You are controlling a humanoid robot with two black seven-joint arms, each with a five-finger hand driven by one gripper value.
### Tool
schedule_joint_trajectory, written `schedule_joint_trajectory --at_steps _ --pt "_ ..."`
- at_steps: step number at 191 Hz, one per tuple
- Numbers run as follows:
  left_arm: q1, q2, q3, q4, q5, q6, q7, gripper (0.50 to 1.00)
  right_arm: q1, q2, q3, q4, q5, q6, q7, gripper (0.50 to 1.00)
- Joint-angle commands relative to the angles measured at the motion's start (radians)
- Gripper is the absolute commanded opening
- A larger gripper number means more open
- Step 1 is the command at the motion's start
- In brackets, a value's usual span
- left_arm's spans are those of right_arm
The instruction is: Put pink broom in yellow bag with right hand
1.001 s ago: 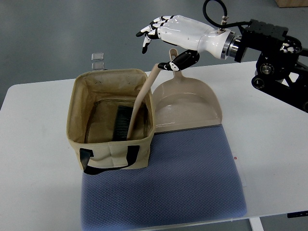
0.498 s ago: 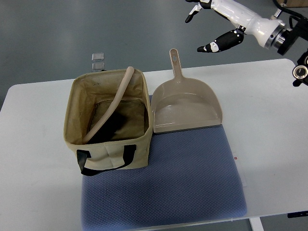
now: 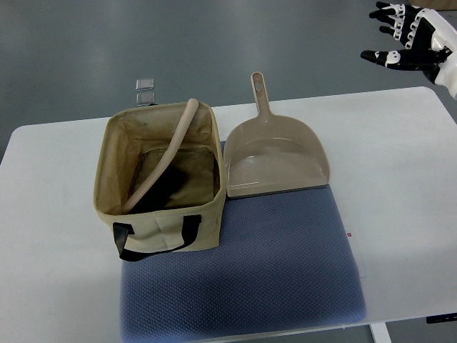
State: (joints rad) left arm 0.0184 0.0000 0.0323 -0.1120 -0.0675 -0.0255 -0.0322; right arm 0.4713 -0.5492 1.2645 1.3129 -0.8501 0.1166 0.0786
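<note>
The pale pink broom (image 3: 161, 163) lies inside the yellow fabric bag (image 3: 164, 221). Its handle leans from the bag's bottom up to the far rim, and its dark bristles rest on the bag's floor. The bag stands on the left part of a blue mat (image 3: 271, 264). My right hand (image 3: 402, 38) hovers at the top right corner, high above the table and well away from the bag, fingers spread and holding nothing. The left arm does not show.
A pinkish-beige dustpan (image 3: 275, 157) lies just right of the bag, handle pointing away. The white table (image 3: 400, 179) carries the mat. A small clear object (image 3: 146, 88) sits beyond the table's far edge behind the bag.
The right hand let go of the broom handle and drew back up and to the right corner. The broom dropped fully into the bag, its handle now leaning on the far rim.
</note>
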Motion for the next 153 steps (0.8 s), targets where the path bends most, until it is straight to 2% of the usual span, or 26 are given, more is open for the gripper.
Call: schedule_joint_trajectory --at_steps 1,16,41,70,96,153 --pt "0.0 0.0 0.0 0.0 0.0 -0.001 0.0 1.0 -0.085 0.118 0.137 0.0 0.006 0.024 -0.045 0.924" --pt "0.0 0.0 0.0 0.0 0.0 -0.001 0.0 1.0 -0.138 0.193 0.217 0.0 -0.001 0.063 -0.066 0.924" --pt "0.0 0.0 0.0 0.0 0.0 -0.001 0.0 1.0 -0.227 0.281 0.274 0.0 -0.004 0.117 -0.063 0.924" --pt "0.0 0.0 0.0 0.0 0.0 0.001 0.0 1.0 -0.27 0.328 0.279 0.0 -0.004 0.11 -0.048 0.926" --pt "0.0 0.0 0.0 0.0 0.0 0.001 0.0 1.0 -0.309 0.354 0.279 0.0 -0.001 0.112 0.024 0.928" --pt "0.0 0.0 0.0 0.0 0.0 0.001 0.0 1.0 -0.346 0.394 0.271 -0.001 0.003 0.117 0.029 0.93"
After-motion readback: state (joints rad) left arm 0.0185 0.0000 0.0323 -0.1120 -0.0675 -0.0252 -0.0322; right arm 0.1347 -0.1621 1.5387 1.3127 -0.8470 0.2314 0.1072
